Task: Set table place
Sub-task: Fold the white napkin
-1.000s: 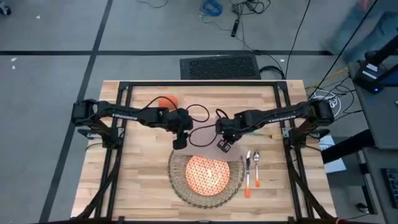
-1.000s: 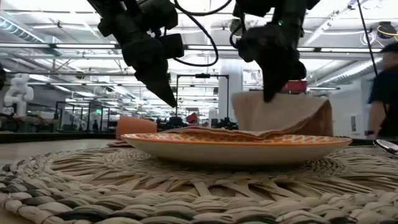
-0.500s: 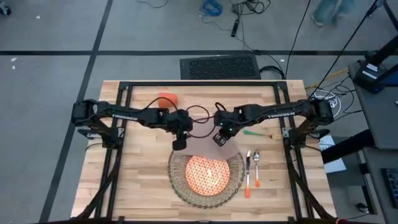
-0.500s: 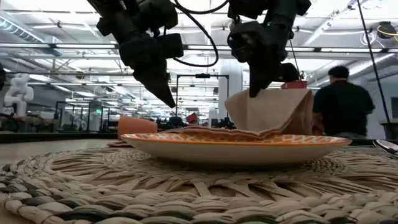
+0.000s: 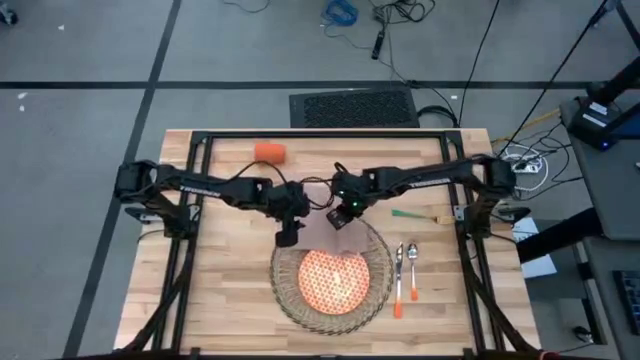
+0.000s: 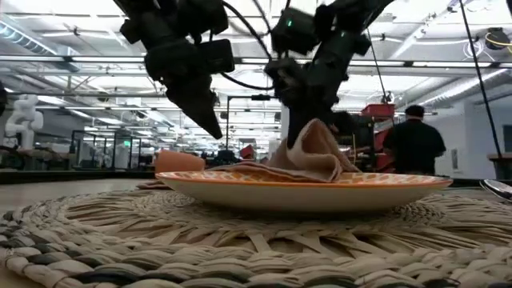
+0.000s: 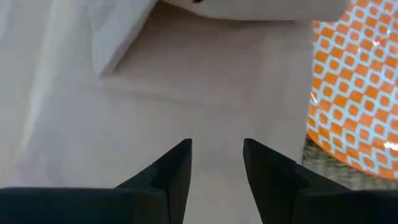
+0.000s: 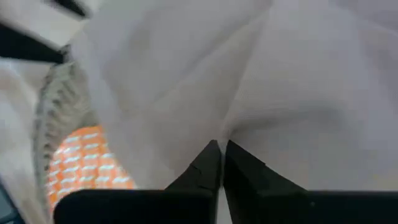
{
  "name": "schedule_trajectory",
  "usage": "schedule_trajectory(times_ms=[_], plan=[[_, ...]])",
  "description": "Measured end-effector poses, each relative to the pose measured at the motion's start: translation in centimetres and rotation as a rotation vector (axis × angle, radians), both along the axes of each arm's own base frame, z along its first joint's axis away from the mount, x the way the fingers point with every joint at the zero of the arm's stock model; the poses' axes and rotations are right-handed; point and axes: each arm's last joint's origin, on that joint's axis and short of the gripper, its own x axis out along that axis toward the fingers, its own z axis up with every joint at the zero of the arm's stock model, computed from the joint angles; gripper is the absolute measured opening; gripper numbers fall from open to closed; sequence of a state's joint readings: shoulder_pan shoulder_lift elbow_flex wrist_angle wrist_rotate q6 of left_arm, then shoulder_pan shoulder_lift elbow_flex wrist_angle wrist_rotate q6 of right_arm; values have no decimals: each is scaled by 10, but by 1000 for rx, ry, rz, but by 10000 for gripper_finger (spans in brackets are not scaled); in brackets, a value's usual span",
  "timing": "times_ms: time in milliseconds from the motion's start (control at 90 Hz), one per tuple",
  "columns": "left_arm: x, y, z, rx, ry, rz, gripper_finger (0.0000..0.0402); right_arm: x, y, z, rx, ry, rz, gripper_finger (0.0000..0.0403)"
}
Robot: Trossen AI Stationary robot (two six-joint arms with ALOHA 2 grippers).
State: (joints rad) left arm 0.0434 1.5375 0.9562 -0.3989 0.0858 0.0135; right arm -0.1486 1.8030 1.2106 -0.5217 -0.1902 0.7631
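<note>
In the low view the woven wicker placemat (image 6: 240,240) fills the bottom of the frame, and the orange-patterned plate (image 6: 304,190) sits on it at centre. A beige cloth napkin (image 6: 308,156) lies bunched on the plate's far side, rising to a fold at centre frame. The right gripper (image 6: 300,120) comes down onto that fold from the upper centre, and its wrist view shows its fingers (image 8: 208,165) pressed together, pinching the cloth. The left gripper (image 6: 210,120) hangs to the left of it, above the plate's far left rim; in its wrist view the fingers (image 7: 177,165) stand slightly spread over the napkin, gripping nothing.

From above, the placemat (image 5: 285,290) lies at lower centre of the butcher-block table (image 5: 220,300). The plate (image 5: 332,280) rests on it, and the napkin (image 5: 335,232) lies across its upper edge. Right of the placemat lie an orange-handled knife (image 5: 398,282) and spoon (image 5: 412,270), side by side. A green-handled utensil (image 5: 415,213) lies above them. The small orange cup (image 5: 268,152) lies near the table's upper edge, left of centre.
</note>
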Motion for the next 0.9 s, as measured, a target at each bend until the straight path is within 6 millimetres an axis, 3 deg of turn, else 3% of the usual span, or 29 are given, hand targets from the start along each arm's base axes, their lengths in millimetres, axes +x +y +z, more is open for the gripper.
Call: schedule_trajectory(times_ms=[289, 533, 633, 733, 900], plan=[[-1, -13, -1, -4, 16, -37, 131, 8, -14, 10, -13, -131, -30, 0], [-3, -22, -2, -5, 37, -58, 131, 10, 2, 15, -53, -153, 49, 0], [-3, -22, -2, -7, 32, -53, 131, 11, -1, 15, -83, -157, 49, 2], [-2, -22, -2, -13, 34, -36, 131, 11, -2, 15, -104, -166, 76, 21], [-3, -25, -2, -16, 34, -43, 131, 10, 3, 14, -55, -160, 119, 86]])
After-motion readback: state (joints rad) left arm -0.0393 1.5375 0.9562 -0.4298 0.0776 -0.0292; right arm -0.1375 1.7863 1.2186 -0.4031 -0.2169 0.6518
